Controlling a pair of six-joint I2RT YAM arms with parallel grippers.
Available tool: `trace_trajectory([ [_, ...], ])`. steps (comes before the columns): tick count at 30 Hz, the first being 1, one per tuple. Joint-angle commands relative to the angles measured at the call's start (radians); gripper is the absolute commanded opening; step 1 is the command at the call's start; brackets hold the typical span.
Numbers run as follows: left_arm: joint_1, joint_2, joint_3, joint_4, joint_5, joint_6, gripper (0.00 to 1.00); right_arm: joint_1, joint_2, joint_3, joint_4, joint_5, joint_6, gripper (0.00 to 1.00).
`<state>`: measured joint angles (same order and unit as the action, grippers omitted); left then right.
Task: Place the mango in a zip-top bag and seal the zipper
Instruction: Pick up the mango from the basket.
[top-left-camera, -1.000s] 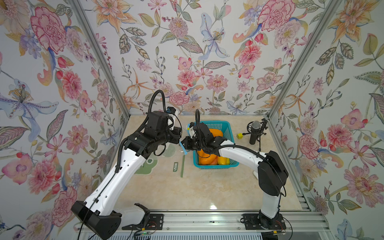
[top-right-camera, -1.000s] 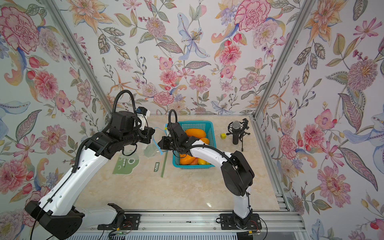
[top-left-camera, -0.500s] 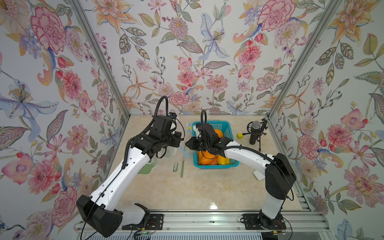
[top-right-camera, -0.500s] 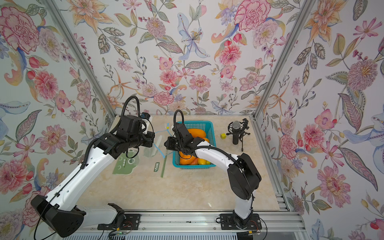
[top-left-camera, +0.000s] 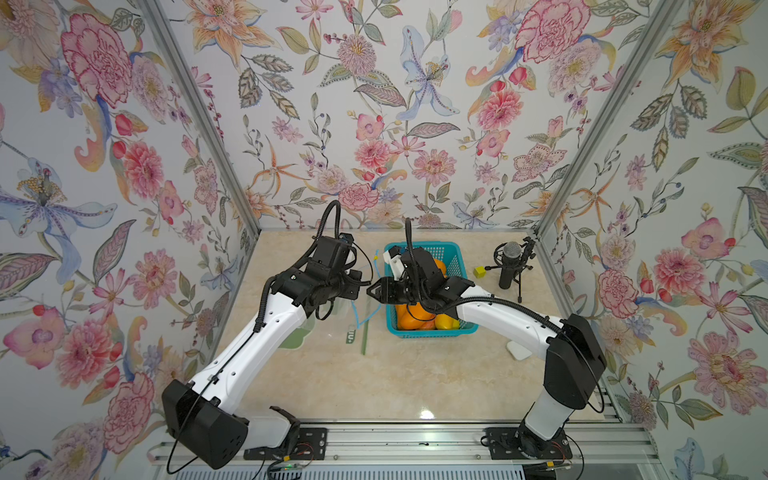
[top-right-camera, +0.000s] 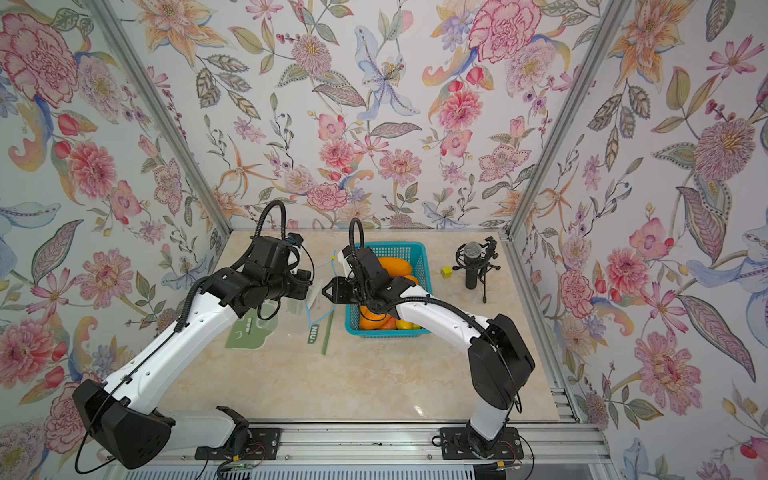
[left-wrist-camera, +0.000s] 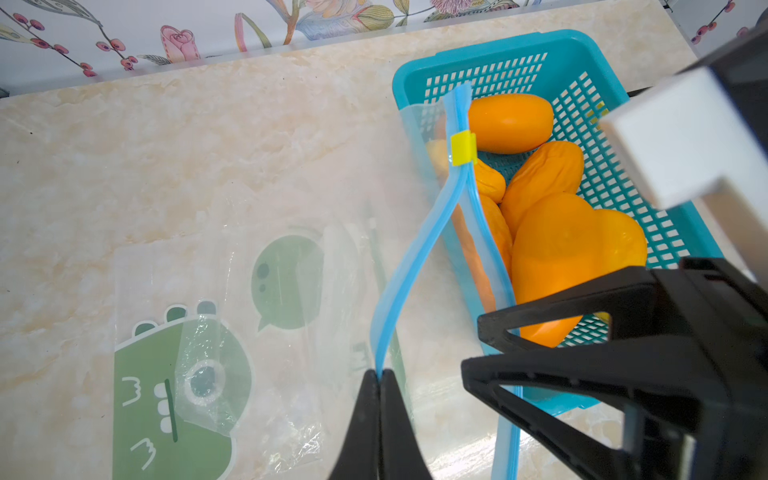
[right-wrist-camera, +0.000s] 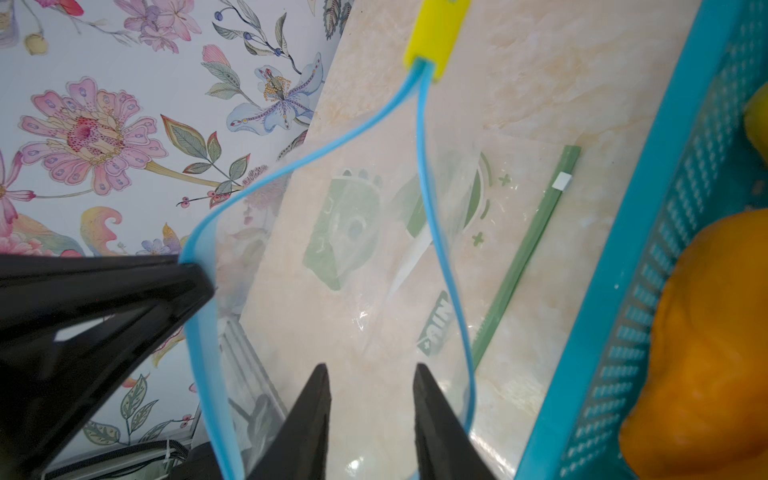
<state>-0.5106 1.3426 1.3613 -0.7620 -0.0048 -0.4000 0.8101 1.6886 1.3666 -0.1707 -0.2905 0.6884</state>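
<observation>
While the left gripper is clamped on one lip of the bag, holding it up off the table, the right gripper has its jaws parted with nothing between them. The other lip runs just beside one of its fingers, outside the jaws.

The mouth looks ready, so I judge the step in hand to be fetching a mango. To do that well, the left pinch should stay firm and raised so the two lips keep bowing apart toward the basket. The right gripper should back away without snagging the free lip and then swing right. It should take the topmost fruit across its narrow width and feed it in lengthwise. The slider sits at the far end of the zipper, so almost the whole mouth is open. It is best left alone until the fruit is inside.

The bag is empty: the table, a second bag, the basket's edge and some mangoes just show through its film. The basket stands just right of the bag and holds the mangoes, several of them piled together, with none out yet. The second bag, printed in green, lies flat on the table below and to the left, and looks empty too.
</observation>
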Motion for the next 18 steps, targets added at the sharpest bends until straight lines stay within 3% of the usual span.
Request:
trace_trajectory([
  [1,0.003,0.014,0.018,-0.007,-0.019,-0.006,0.0,-0.039,-0.087,-0.043,-0.029,-0.001,-0.01,0.37],
  [10,0.002,0.014,0.028,-0.016,-0.011,-0.008,0.0,-0.219,-0.173,-0.095,-0.276,0.109,0.021,0.52],
  [13,0.001,0.018,0.026,-0.013,-0.008,-0.011,0.0,-0.267,-0.158,-0.091,-0.333,0.121,0.005,0.66],
  [18,0.001,0.015,0.025,-0.008,-0.009,-0.012,0.0,-0.292,-0.118,-0.099,-0.374,0.12,0.0,0.64],
])
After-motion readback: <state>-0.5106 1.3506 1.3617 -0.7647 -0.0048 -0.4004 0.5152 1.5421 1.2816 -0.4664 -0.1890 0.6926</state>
